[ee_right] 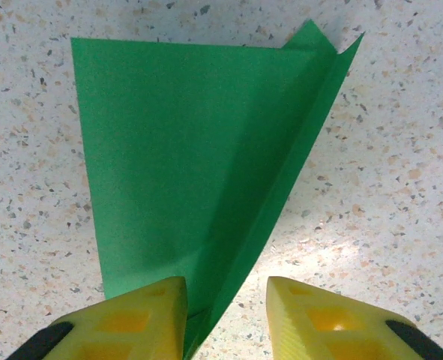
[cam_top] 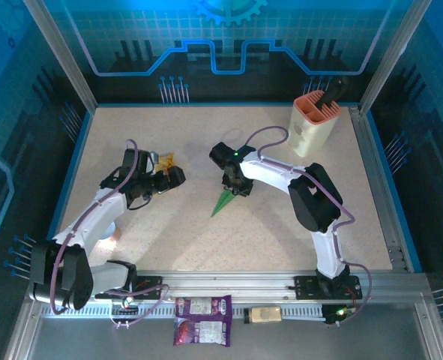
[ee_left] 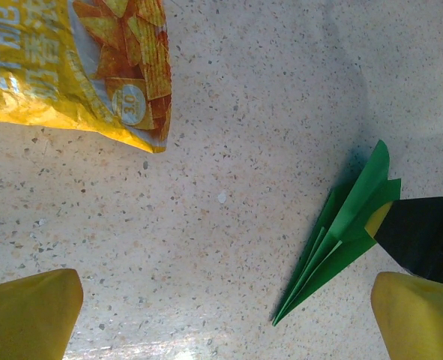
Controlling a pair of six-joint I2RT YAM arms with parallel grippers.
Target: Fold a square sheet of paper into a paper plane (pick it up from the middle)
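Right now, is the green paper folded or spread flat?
Folded. The paper is a narrow pointed dart with layered creases and one flap standing up along its edge, lying on the table.

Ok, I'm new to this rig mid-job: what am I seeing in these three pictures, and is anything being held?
The machine is two robot arms, a left arm and a right arm, bolted to the near edge of the table. The overhead picture looks down from behind them; the other two come from wrist cameras, yellow fingers at the bottom. On the table lie a green paper plane, a yellow snack packet and, far right, a cream cup. The left tool stands wide open near the packet, holding nothing. The right tool hovers over the plane, fingers apart with a folded edge in the gap, not yet pinched.
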